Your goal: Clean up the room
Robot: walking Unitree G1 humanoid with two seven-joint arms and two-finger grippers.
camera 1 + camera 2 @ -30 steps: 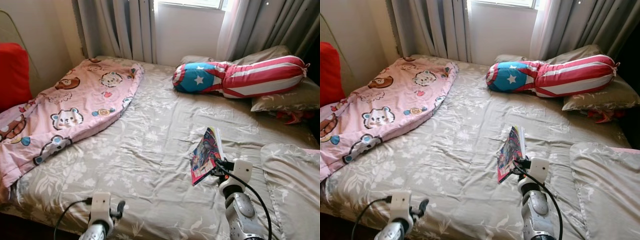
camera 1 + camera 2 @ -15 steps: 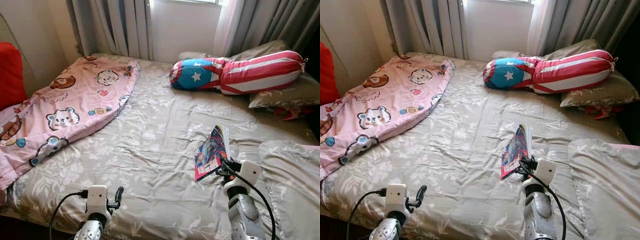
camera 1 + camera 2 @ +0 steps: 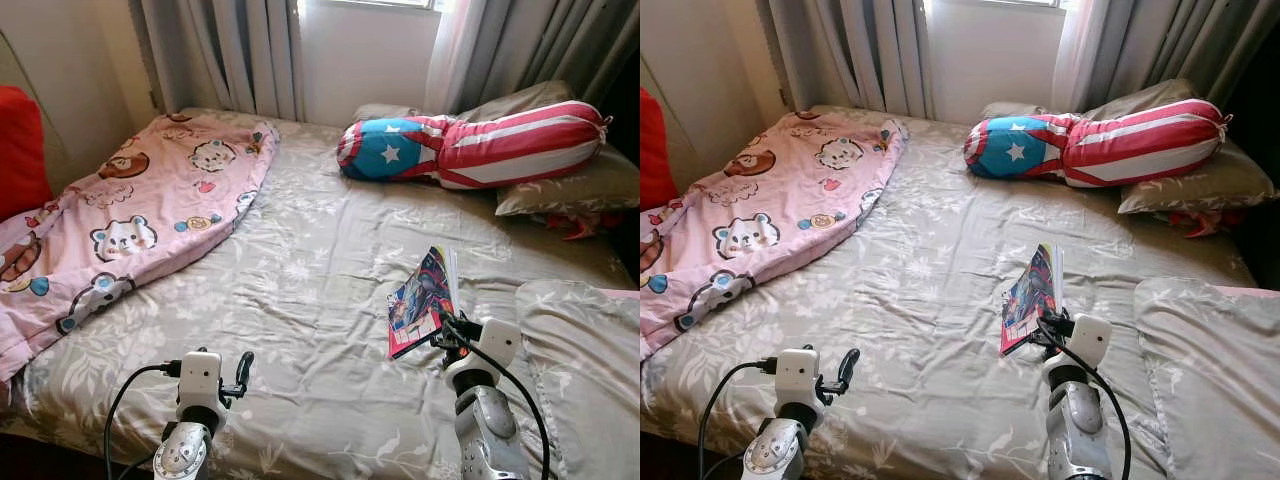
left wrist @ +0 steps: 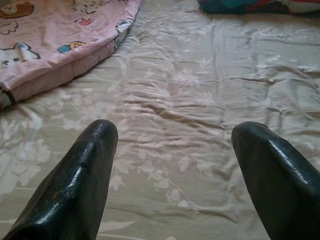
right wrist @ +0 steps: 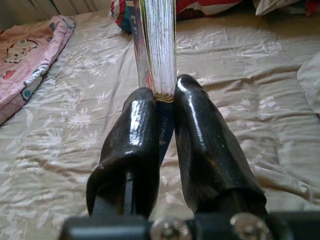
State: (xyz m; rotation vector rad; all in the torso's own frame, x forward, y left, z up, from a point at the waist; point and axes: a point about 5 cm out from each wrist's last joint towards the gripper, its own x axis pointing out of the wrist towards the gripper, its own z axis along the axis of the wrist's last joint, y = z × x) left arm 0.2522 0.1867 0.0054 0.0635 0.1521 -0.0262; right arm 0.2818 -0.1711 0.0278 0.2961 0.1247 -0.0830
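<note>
- Right gripper [image 5: 165,95] pinches the comic book [image 3: 424,300] by its lower edge, one finger on each side, pages standing up between them.
- Book is held tilted above the grey floral bedsheet [image 3: 310,270], right half of the bed, just beside a grey pillow [image 3: 585,360].
- Left gripper [image 4: 175,150] has fingers spread, nothing between them, low over the sheet near the pink bear blanket [image 3: 130,220].
- Star-striped bolster [image 3: 470,150] lies at the head end, well apart from the book.

Glossy paper comic book [image 3: 422,303], matt wrinkled cloth bedsheet [image 3: 300,290], shiny black jaws.
</note>
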